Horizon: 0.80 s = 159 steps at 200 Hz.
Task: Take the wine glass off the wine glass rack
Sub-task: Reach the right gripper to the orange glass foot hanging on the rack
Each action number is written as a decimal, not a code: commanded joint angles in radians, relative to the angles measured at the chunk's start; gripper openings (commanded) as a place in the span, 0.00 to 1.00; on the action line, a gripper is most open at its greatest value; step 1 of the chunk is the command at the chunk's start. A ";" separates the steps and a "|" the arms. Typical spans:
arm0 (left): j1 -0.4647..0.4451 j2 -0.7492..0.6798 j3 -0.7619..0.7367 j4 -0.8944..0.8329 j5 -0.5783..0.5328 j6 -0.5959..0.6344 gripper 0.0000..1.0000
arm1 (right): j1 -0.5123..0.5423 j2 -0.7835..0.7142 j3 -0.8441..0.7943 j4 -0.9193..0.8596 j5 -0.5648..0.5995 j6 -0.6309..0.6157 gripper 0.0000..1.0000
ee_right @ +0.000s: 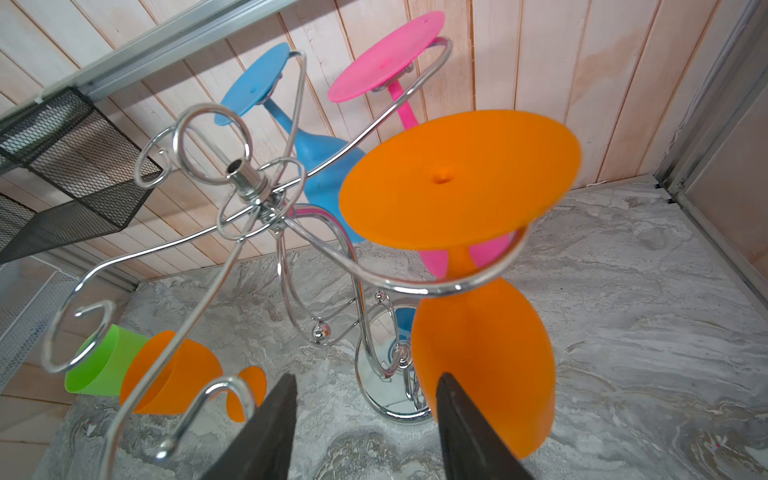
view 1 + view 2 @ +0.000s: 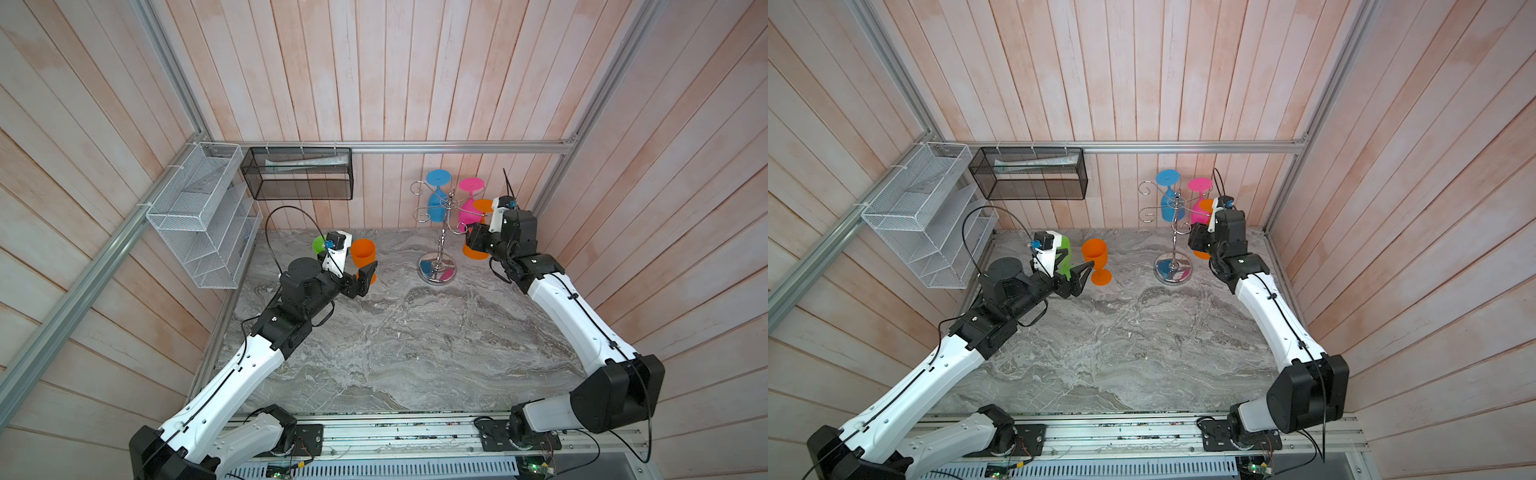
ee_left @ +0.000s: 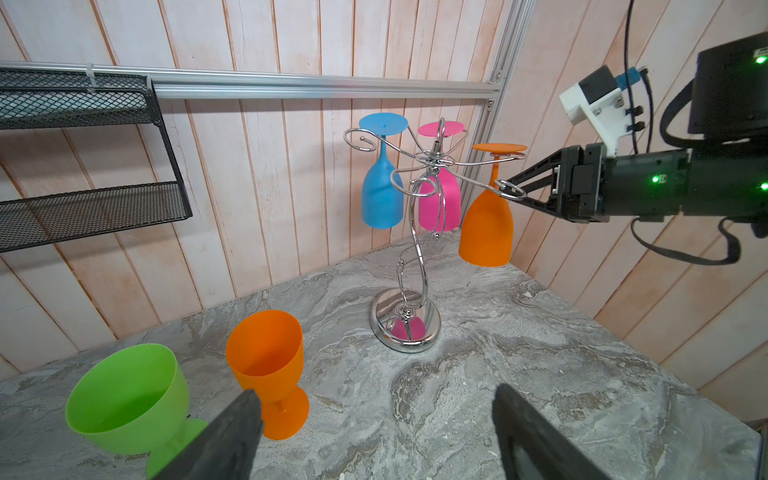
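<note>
Fingers (image 1: 270, 436) of the right gripper (image 1: 368, 376) sit half-spread beside the orange wine glass (image 1: 482, 357) hanging on the wine glass rack (image 3: 386, 316) — left gripper (image 3: 376, 392) spread wide above the bench (image 3: 540, 353).

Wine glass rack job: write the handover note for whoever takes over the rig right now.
Left gripper: open, empty, by the green wine glass and upright orange wine glass on the table.
Right gripper: open, beside the hanging orange wine glass, not clamped.
Wine glass rack: blue wine glass, pink wine glass and that orange one hang upside down.
Done: two stand on the table.
Left: grip the orange one, slide it off.
</note>
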 commanded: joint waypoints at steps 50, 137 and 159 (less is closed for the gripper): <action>-0.002 0.002 -0.011 0.014 -0.002 0.014 0.89 | 0.174 0.053 0.076 -0.020 0.217 0.104 0.57; -0.001 0.013 -0.018 0.016 -0.037 0.032 0.89 | 0.298 0.172 0.192 0.053 0.330 0.335 0.64; 0.000 0.013 -0.019 0.019 -0.037 0.031 0.89 | 0.307 0.154 0.189 0.056 0.328 0.368 0.64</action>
